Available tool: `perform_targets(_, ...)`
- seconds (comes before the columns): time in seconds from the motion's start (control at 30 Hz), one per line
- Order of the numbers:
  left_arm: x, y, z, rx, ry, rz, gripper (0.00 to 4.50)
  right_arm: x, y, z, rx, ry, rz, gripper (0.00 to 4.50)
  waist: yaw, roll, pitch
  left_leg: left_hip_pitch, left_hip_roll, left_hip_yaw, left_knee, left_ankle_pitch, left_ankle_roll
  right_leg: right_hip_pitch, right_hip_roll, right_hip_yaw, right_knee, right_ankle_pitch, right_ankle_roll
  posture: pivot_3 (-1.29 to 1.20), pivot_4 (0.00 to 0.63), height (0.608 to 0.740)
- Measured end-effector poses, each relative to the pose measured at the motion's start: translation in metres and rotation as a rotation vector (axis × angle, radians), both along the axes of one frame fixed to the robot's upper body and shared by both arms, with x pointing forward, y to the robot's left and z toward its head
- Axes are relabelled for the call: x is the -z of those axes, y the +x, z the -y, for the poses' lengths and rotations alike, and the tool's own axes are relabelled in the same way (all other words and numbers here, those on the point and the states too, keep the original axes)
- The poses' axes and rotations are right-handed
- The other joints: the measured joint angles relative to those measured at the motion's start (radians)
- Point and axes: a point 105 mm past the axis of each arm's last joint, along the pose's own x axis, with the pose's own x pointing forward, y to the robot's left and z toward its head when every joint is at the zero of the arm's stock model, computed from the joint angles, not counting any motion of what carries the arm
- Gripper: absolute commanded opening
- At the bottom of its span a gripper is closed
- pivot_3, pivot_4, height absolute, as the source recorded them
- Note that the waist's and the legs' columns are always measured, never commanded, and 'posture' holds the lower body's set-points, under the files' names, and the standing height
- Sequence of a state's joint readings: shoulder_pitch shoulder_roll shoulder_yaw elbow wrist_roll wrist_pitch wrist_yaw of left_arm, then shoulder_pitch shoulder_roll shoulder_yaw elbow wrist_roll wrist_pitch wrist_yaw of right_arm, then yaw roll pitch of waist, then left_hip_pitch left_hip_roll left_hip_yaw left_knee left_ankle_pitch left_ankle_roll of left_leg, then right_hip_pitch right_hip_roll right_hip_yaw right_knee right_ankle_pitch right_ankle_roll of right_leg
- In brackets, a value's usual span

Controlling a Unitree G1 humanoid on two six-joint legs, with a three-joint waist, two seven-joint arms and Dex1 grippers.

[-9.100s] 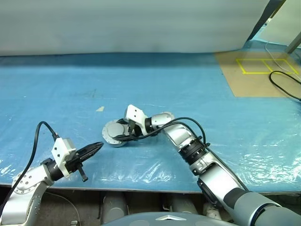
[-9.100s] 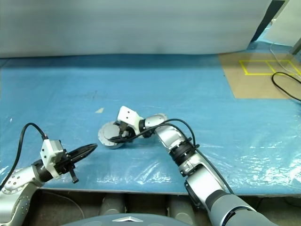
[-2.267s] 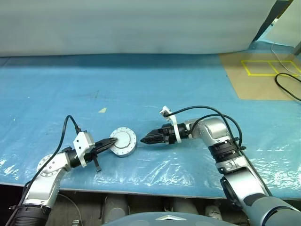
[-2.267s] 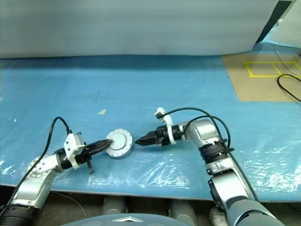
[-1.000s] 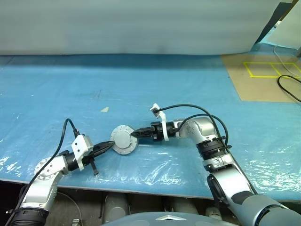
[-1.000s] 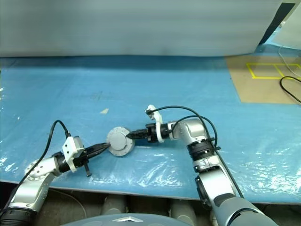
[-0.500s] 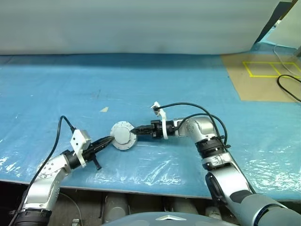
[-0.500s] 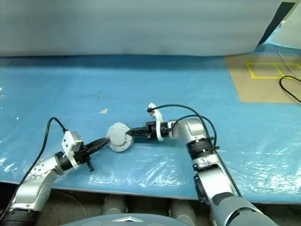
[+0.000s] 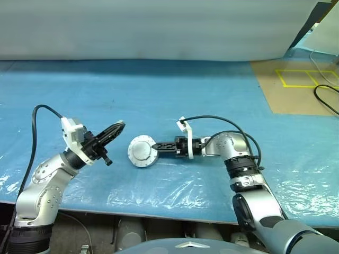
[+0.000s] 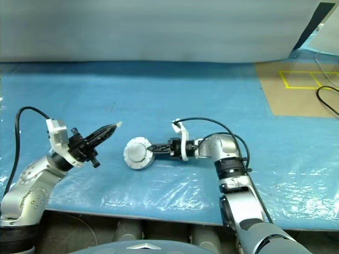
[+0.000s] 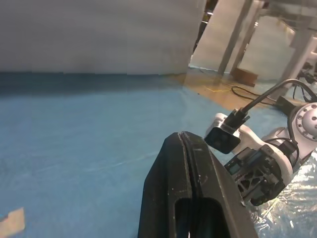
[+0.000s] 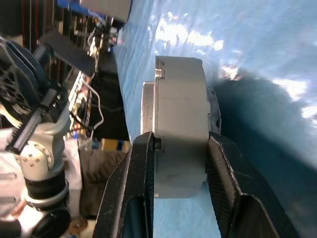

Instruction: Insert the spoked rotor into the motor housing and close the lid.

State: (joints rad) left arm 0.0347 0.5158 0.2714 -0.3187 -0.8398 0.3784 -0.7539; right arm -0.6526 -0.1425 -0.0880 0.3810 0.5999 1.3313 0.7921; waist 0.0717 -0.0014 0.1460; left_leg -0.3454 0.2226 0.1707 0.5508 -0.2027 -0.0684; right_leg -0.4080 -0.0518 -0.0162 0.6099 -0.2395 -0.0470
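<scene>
We see the right gripper with its jaws closed around the edge of the motor housing, which is held with its lid shut just above the blue surface. The left gripper is raised above the surface, well apart from the housing, its jaws closed on nothing.
</scene>
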Motion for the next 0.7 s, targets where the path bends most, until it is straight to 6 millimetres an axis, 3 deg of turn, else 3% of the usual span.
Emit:
perform_targets(0.13,0.016,-0.002,-0.005,-0.009,-0.062,-0.117,0.0,-0.029,0.009,0.013,0.065,0.121,-0.025,1.1,-0.003,0.0,0.001,-0.002,0.0,0.0,0.001,0.0,0.0,-0.003,0.001,0.0,0.0,0.0,0.0,0.0,0.15,0.74)
perform_targets(0.3,0.025,-0.002,-0.004,0.007,-0.216,-0.216,0.0,-0.081,0.007,0.007,0.015,0.256,0.07,1.1,-0.002,-0.001,0.001,-0.003,0.001,0.0,0.0,0.0,0.0,-0.006,0.002,0.0,0.004,0.001,0.0,0.0,0.15,0.74)
perform_targets(0.4,0.027,0.003,-0.007,-0.022,-0.326,-0.24,0.0,-0.085,0.003,0.001,-0.008,0.27,0.065,1.1,0.0,-0.001,0.001,-0.004,0.001,0.0,0.001,0.0,-0.001,-0.006,0.002,0.0,0.004,0.001,0.001,0.0,0.15,0.74)
perform_targets(0.6,0.019,0.002,-0.015,0.026,-0.605,-0.293,1.85,-0.086,0.003,-0.002,0.004,0.27,0.048,1.1,0.008,-0.002,0.002,-0.005,0.001,-0.001,0.002,0.0,-0.001,-0.006,0.002,0.0,0.004,0.001,0.001,0.0,0.15,0.74)
perform_targets(0.7,0.021,-0.001,-0.014,0.052,-0.65,-0.324,2.91,-0.092,0.004,-0.005,-0.001,0.266,0.063,1.1,0.007,-0.002,0.002,-0.005,0.001,-0.001,0.002,0.0,-0.001,-0.006,0.002,0.0,0.004,0.001,0.001,0.0,0.15,0.74)
